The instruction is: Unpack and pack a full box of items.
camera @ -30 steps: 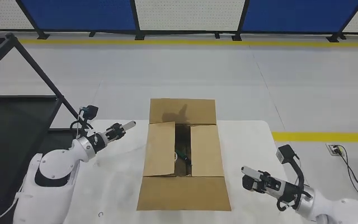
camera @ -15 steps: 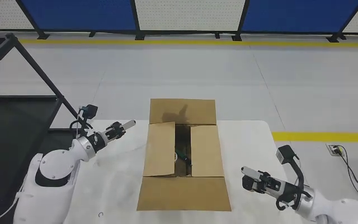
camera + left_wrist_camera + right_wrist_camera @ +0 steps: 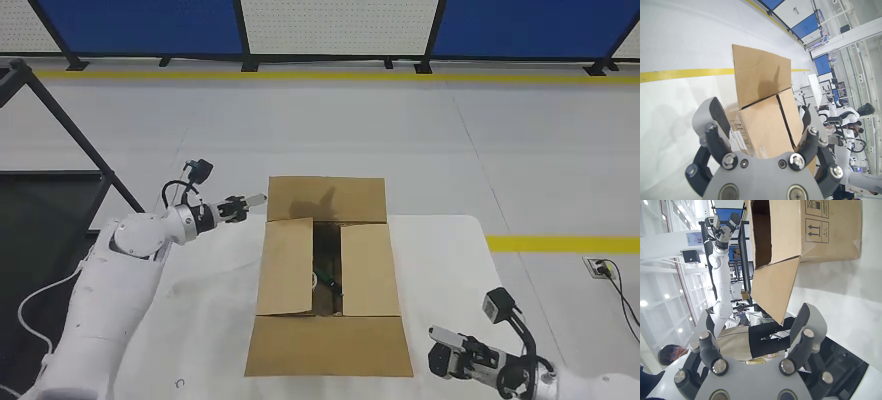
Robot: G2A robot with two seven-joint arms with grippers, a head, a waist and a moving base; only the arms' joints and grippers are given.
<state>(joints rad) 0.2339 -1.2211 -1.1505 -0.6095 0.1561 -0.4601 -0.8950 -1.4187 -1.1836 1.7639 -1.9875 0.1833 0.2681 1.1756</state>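
Observation:
A brown cardboard box [image 3: 327, 275] stands mid-table with its far and near flaps laid outward and its two side flaps folded in. Through the narrow gap between them some dark and white items [image 3: 326, 279] show. My left gripper [image 3: 256, 202] hangs open by the box's far-left corner; in the left wrist view the gripper [image 3: 762, 117] has the box [image 3: 761, 98] just ahead and nothing between its fingers. My right gripper [image 3: 441, 349] is open off the box's near-right corner. In the right wrist view this gripper [image 3: 755, 323] faces the box side [image 3: 829, 234] and a flap.
The white table [image 3: 205, 310] has bare room on both sides of the box. A black metal frame [image 3: 62, 128] stands at the left beyond the table. A small ring [image 3: 180, 383] lies near the table's front left.
My left arm has swung away from the table's left part toward the box's far-left corner. My right gripper has dropped slightly toward the table's near edge. The box has not moved.

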